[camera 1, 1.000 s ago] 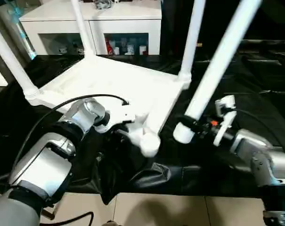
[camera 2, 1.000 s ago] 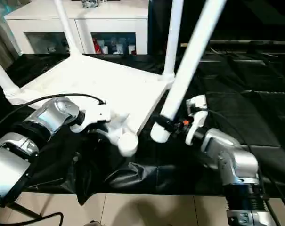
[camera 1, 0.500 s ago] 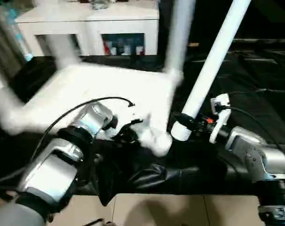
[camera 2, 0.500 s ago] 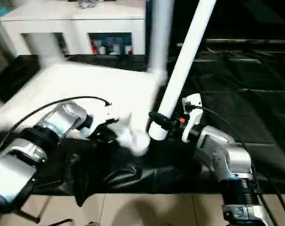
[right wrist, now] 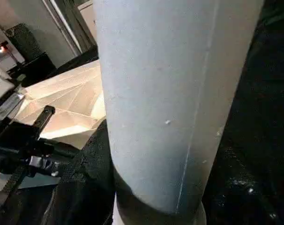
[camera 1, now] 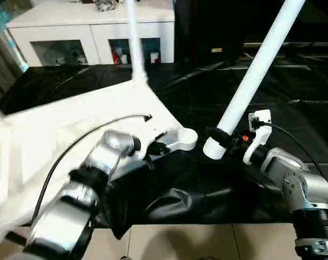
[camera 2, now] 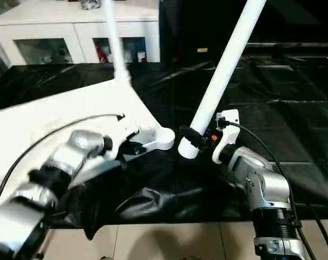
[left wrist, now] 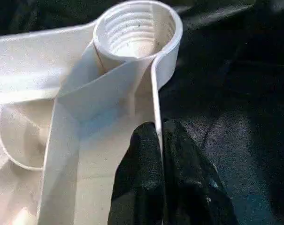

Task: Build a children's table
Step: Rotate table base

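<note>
The children's table top (camera 1: 71,124) lies upside down on the left, with one white leg (camera 1: 134,43) standing up from its far corner. Its near corner socket (camera 1: 183,139) is bare and threaded inside (left wrist: 137,28). My left gripper (camera 1: 155,148) is shut on the thin rim wall just behind that socket, one black finger (left wrist: 142,178) on each side of it. My right gripper (camera 1: 224,138) is shut on a loose white leg (camera 1: 256,70) near its lower end. That leg slants up and to the right, its end (camera 1: 212,149) a short way right of the socket.
Black cloth (camera 1: 272,97) covers the work surface and bunches into folds (camera 1: 169,203) at the front edge, above the tiled floor (camera 1: 207,244). A white cabinet (camera 1: 93,27) with glass doors stands at the back left. A black cable (camera 1: 98,127) arcs over my left forearm.
The left gripper has closed onto the rim. The table top has swung round, bringing its bare socket right, close to the held leg's end. Two mounted legs have left the picture.
</note>
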